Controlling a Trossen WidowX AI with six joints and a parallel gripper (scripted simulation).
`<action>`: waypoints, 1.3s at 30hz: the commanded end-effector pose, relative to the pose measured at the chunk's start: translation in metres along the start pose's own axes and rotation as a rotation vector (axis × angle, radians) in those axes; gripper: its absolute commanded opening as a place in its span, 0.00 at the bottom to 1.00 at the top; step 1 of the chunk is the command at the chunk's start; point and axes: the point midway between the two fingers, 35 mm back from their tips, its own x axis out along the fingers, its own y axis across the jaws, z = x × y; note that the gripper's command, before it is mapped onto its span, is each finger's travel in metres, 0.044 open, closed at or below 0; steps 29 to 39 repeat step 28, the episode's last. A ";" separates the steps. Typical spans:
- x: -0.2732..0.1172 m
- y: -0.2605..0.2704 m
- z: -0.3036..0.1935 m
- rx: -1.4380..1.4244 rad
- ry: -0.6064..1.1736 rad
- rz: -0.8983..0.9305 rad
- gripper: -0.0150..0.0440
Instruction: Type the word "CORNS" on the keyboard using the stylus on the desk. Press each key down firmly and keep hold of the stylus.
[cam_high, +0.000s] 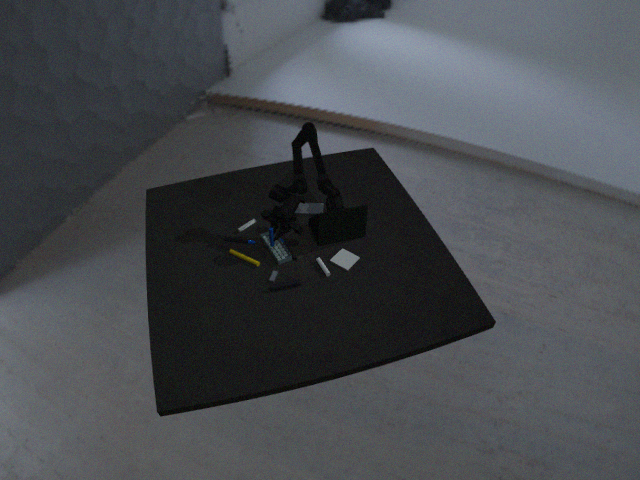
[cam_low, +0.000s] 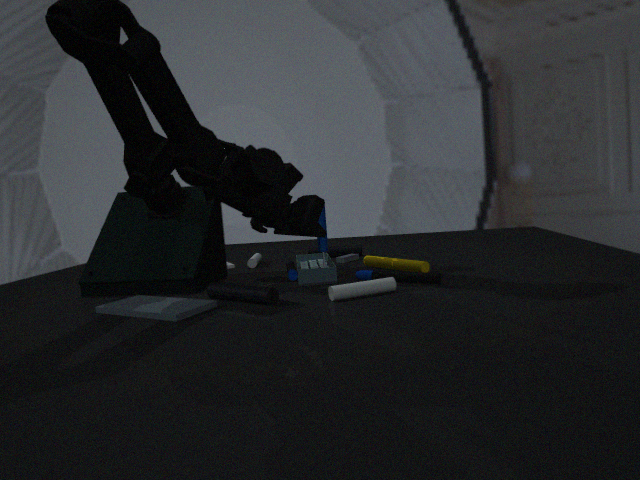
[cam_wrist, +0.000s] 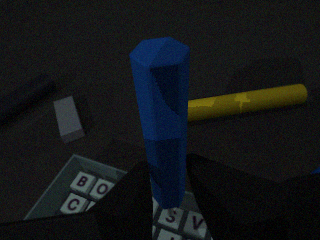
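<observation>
The blue stylus (cam_high: 271, 237) (cam_low: 322, 243) (cam_wrist: 162, 105) stands nearly upright in my gripper (cam_low: 321, 229) (cam_wrist: 167, 166), which is shut on it. The keyboard (cam_high: 281, 254) (cam_low: 317, 275) (cam_wrist: 95, 165) is a small grey-green tray of pale lettered keys under the gripper. In the wrist view the stylus's lower end is over the upper edge of the S key (cam_wrist: 171, 217), with the V key (cam_wrist: 195, 223) to its right. The B, O and C keys show at the left. In the exterior view the stylus reaches down to the keyboard's rim; its tip and any contact are hidden.
A yellow marker (cam_high: 244, 257) (cam_low: 395, 264) (cam_wrist: 260, 101) and a small grey block (cam_high: 272, 275) (cam_wrist: 68, 118) lie beyond the keyboard. A white cylinder (cam_high: 247, 225) (cam_low: 362, 288) and a blue-tipped black pen (cam_high: 239, 239) (cam_low: 405, 277) lie beside it. A dark upright wedge is the arm's base.
</observation>
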 end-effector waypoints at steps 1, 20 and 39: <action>0.001 0.002 -0.001 -0.001 0.002 0.008 0.39; -0.014 0.001 0.027 -0.001 0.002 0.008 0.39; -0.018 0.001 0.033 0.000 0.001 0.007 0.39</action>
